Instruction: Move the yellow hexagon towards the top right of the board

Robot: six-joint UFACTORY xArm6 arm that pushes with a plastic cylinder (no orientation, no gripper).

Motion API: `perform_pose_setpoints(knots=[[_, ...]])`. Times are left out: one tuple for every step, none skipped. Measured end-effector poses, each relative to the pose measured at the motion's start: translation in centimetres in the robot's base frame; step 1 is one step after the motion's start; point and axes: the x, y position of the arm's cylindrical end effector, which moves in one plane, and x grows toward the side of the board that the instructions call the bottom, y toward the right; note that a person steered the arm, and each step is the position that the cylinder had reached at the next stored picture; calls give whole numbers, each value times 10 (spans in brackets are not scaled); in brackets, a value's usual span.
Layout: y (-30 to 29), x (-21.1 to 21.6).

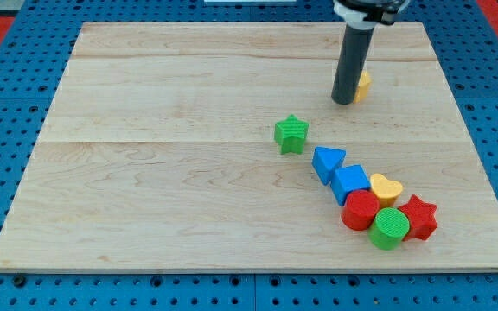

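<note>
Tip (344, 101) sits right against the yellow hexagon (364, 85), which pokes out just to its right, mostly hidden by the rod. No jaws here, just a rod. I'd nudge slowly up-right, staying centred behind it.

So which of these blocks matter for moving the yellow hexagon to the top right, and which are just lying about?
Job:
yellow hexagon, mostly hidden behind the rod
my tip, touching its left side

Lying about:
green star
blue triangle
blue cube
yellow heart
red cylinder
green cylinder
red star
</note>
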Motion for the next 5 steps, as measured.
perform_pose_setpoints(knots=[[8, -24], [16, 11], [23, 9], [55, -10], [49, -39]])
